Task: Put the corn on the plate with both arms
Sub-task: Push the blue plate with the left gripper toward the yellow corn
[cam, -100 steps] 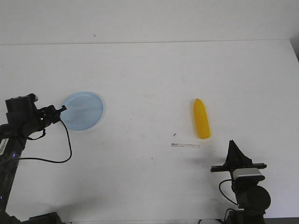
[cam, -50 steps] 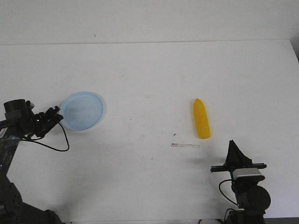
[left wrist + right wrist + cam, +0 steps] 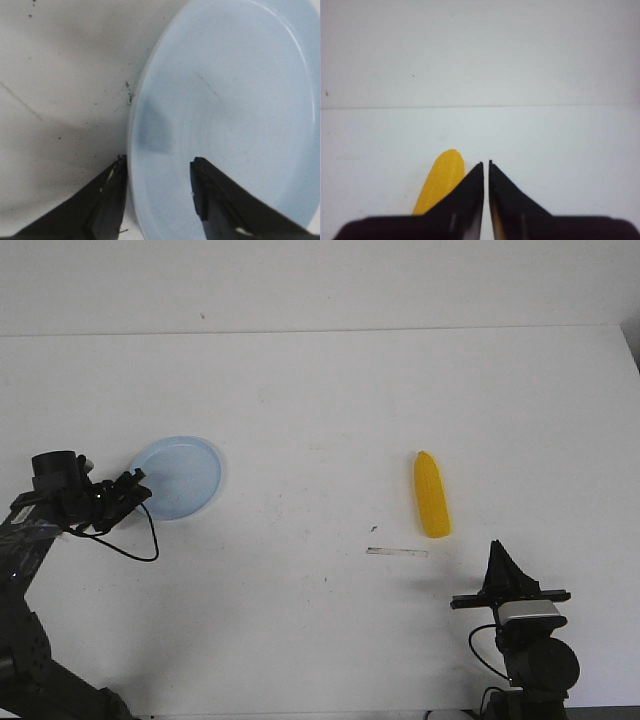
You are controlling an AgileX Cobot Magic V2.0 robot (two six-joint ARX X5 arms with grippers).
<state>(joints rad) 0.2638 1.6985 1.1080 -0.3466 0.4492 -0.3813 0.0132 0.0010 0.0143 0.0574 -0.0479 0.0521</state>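
left gripper [image 3: 133, 483] at plate [image 3: 180, 476] rim

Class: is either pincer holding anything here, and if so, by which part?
Nothing is held. The left pincer is open astride the plate rim; the right pincer is shut, empty.

Left tool [image 3: 133, 483] low, fingers parted; right tool [image 3: 486, 172] upright, fingers nearly together.

Corn [image 3: 431, 495]: yellow, lying flat on my table [image 3: 320, 420], tip pointing away. Plate [image 3: 182, 476]: pale blue, upright, well apart to its left.
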